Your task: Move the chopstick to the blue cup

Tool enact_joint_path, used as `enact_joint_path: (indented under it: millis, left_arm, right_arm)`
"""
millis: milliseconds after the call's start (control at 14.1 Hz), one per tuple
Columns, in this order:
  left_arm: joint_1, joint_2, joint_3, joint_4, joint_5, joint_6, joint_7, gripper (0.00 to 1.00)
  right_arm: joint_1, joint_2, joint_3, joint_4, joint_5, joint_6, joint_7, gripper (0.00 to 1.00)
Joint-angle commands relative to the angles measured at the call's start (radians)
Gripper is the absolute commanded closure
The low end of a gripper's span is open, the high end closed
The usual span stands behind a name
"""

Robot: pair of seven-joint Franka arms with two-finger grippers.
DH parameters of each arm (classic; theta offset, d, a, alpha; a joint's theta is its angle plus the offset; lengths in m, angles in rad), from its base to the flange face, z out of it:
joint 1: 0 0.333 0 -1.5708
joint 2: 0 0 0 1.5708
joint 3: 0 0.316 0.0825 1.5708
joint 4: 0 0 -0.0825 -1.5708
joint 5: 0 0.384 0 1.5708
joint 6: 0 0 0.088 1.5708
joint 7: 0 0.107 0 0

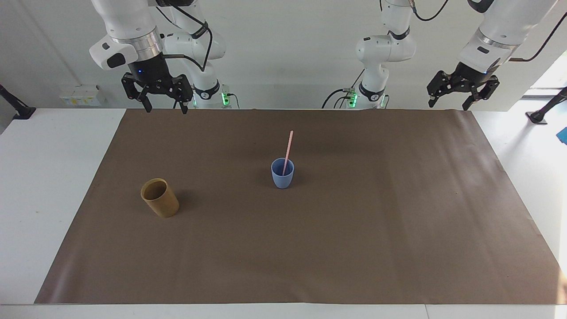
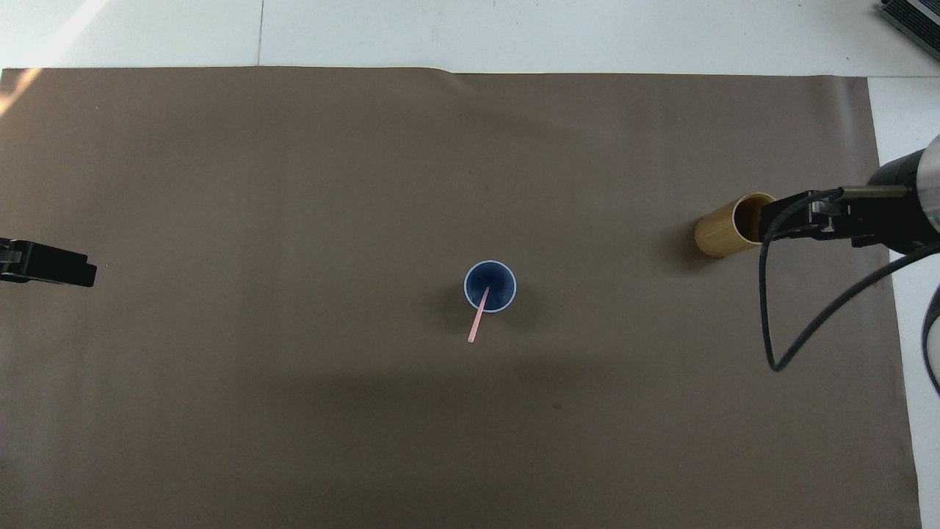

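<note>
The pale pink chopstick [image 1: 289, 148] stands in the blue cup [image 1: 282, 173], leaning toward the robots; both show in the overhead view, the chopstick [image 2: 477, 320] and the cup [image 2: 490, 286], near the middle of the brown mat. My right gripper [image 1: 164, 106] is open and empty, raised over the mat at the right arm's end. It also shows in the overhead view [image 2: 789, 220]. My left gripper [image 1: 448, 104] is open and empty, raised over the mat at the left arm's end, where the arm waits; its tip shows in the overhead view [image 2: 51, 264].
A tan-brown cup [image 1: 160, 197] stands on the mat toward the right arm's end, farther from the robots than the blue cup; it also shows in the overhead view [image 2: 723, 226]. The brown mat [image 1: 310, 248] covers most of the white table [image 1: 44, 177].
</note>
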Motion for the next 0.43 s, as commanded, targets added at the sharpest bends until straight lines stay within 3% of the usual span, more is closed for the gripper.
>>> enact_joint_path:
  millis: [0, 355]
  left_arm:
    - [0.017, -0.011, -0.009, -0.009, -0.01, 0.006, 0.002, 0.0]
    - [0.017, -0.011, -0.009, -0.009, -0.01, 0.006, 0.002, 0.0]
  right_arm:
    - [0.005, -0.077, -0.016, -0.119, 0.016, 0.056, -0.036, 0.0]
    - [0.003, -0.086, -0.017, -0.13, 0.011, 0.053, -0.039, 0.0]
